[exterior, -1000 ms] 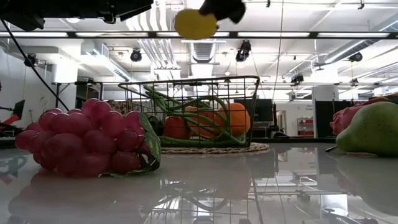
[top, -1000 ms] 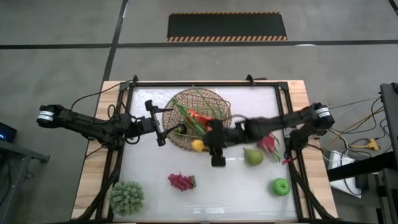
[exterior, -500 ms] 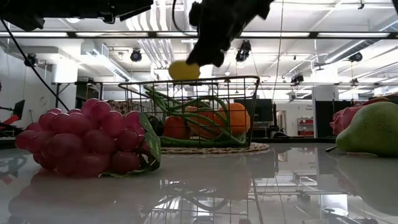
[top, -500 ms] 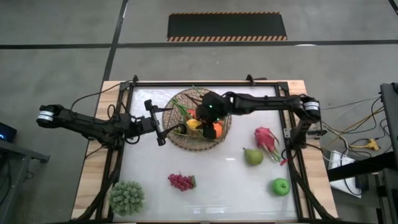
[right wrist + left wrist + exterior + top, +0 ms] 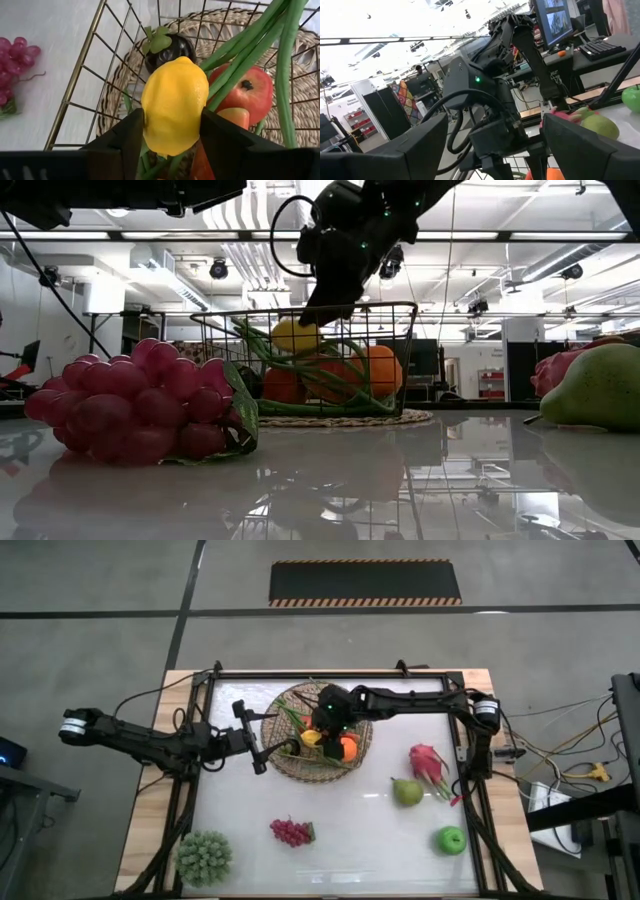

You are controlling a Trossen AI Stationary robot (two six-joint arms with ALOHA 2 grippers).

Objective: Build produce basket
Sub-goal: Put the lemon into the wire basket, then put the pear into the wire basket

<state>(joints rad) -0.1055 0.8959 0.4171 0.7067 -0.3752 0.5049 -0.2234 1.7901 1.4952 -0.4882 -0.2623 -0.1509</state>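
The basket [image 5: 322, 755] is a wire-walled basket on a tan woven base, at the table's far middle. It holds long green stalks [image 5: 260, 45], a red apple [image 5: 248, 88], an orange [image 5: 372, 370] and a dark round fruit with green leaves [image 5: 167, 47]. My right gripper [image 5: 322, 730] reaches in from the right over the basket and is opening to release a yellow lemon [image 5: 174, 104]. My left gripper [image 5: 256, 740] waits open beside the basket's left rim. My right gripper still has the lemon's middle [image 5: 150, 107] between its two fingers [image 5: 125, 142], one on each long side. The fingers come from above, pointing down into the basket. The lemon [image 5: 296, 337] sits below the wire rim, just over the green stalks; whether it touches them I cannot tell.
On the near half of the table lie purple grapes [image 5: 291, 831], a spiky green ball [image 5: 204, 857], a pear [image 5: 407, 791], a pink dragon fruit [image 5: 428, 765] and a green apple [image 5: 452, 839]. A black frame [image 5: 455, 710] borders the table.
My right gripper has carried the lemon from over the basket's near rim toward the far edge, then lowered it past the wire rim into the basket. It held the lemon on the way and is now opening to release it.
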